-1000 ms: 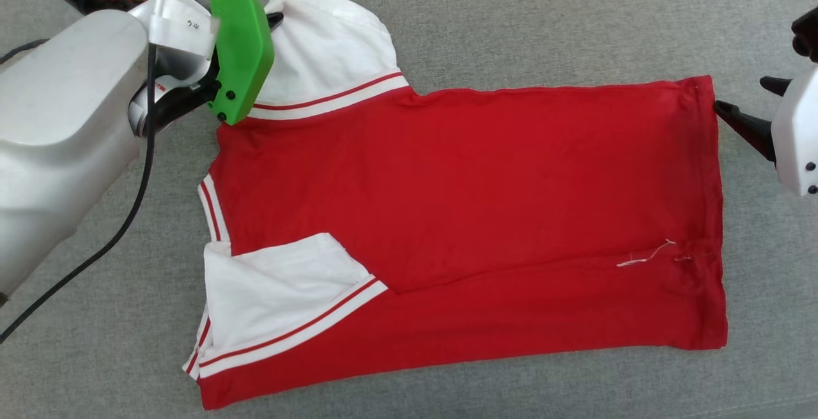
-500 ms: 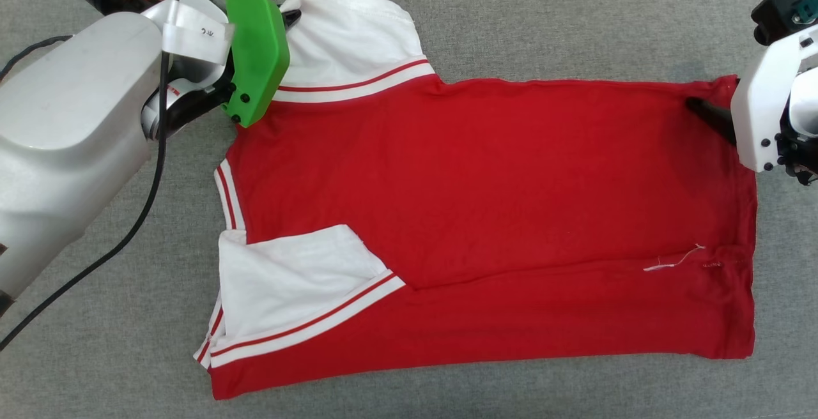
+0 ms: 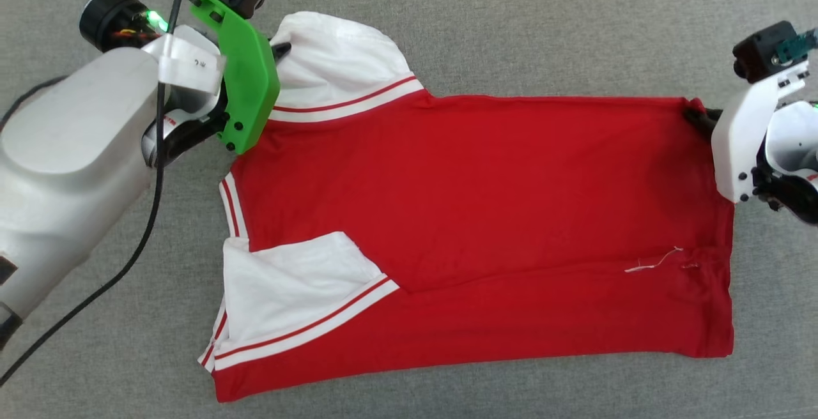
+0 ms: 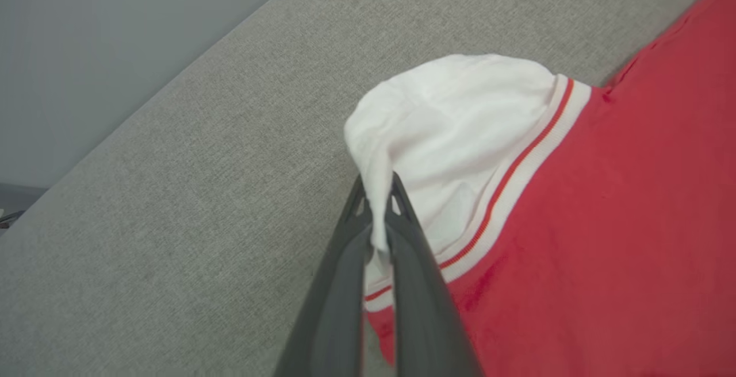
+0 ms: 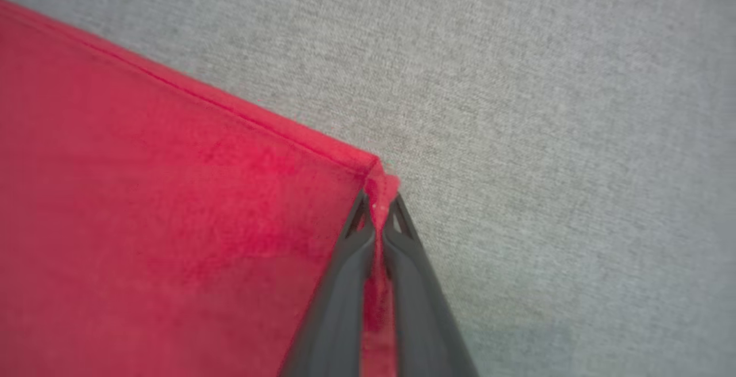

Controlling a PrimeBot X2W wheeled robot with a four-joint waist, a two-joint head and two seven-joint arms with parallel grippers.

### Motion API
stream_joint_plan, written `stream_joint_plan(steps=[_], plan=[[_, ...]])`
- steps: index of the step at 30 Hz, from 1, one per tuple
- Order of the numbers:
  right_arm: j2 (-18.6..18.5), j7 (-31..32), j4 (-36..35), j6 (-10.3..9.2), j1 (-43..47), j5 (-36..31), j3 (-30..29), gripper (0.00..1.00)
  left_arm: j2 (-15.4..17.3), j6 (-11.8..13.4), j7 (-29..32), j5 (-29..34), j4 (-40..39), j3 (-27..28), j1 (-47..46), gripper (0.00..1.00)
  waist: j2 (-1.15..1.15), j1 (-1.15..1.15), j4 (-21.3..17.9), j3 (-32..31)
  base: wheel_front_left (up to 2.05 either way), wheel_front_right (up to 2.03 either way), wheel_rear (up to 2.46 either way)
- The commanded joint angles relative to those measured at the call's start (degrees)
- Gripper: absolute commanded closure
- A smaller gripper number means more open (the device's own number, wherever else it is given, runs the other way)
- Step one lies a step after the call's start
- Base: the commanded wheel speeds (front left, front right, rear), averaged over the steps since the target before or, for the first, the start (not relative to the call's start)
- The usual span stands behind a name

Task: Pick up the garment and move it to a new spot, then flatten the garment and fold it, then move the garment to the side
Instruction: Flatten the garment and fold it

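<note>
- Head view: the garment (image 3: pixel 486 214) lies flat on the grey fabric surface (image 3: pixel 511 23), sleeve end to the left and hem to the right.
- The near long edge is folded over, so the near sleeve (image 3: pixel 294 291) lies on top of the red body. The far sleeve (image 3: pixel 339 61) sticks out at the far-left corner, a bit bunched.
- Hem edge at the right is straight, and a loose white thread (image 3: pixel 652 262) sits on the red just left of it.
- Room: bare grey all round. There is a wide band on the far side, plenty to the left, and a thinner strip along the near edge.
- A black cable (image 3: pixel 137 214) trails over the surface left of the garment, beside my left forearm.
- My left gripper (image 3: pixel 280 50) is at the far sleeve, mostly hidden by its green bracket (image 3: pixel 246 68). My right gripper (image 3: pixel 695 115) is at the far-right hem corner.
- Left wrist view: my fingers (image 4: pixel 339 285) are clamped together with a fold of white sleeve cloth pinched between them.
- The sleeve humps up off the surface past the tips, and its striped trim runs along to the red body on the right.
- The surface's edge runs diagonally beyond the sleeve, with a plain pale wall (image 4: pixel 115 49) behind it.
- Right wrist view: my fingers (image 5: pixel 339 285) are pinched tight on the red hem corner, and the cloth peaks just past the tips.
- The far hem edge runs straight off to the left. The far side and the right of the corner are open grey surface.
</note>
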Motion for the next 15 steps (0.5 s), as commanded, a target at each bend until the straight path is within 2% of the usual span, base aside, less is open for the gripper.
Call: stream_joint_plan(steps=[1,10,15], plan=[[-0.96,-1.99,-0.04,-0.04,1.59,0.16,0.94,1.00,0.04,-0.22,-0.88,-0.54,0.33,-0.03,1.76,1.00,0.00,0.00,-0.05,-2.82,0.00,0.00,0.00],[-3.48,-12.91,-3.19,-0.04,6.46,0.94,4.02,1.00,1.33,0.12,-5.22,-1.29,-1.46,-0.13,9.55,1.00,0.00,0.00,0.38,-9.48,0.00,0.00,0.00],[-4.98,-16.47,-5.45,-0.04,11.20,1.68,4.80,1.00,4.41,2.46,-8.13,-1.67,-5.70,-0.13,15.88,1.00,0.00,0.00,0.80,-13.40,0.00,0.00,0.00]])
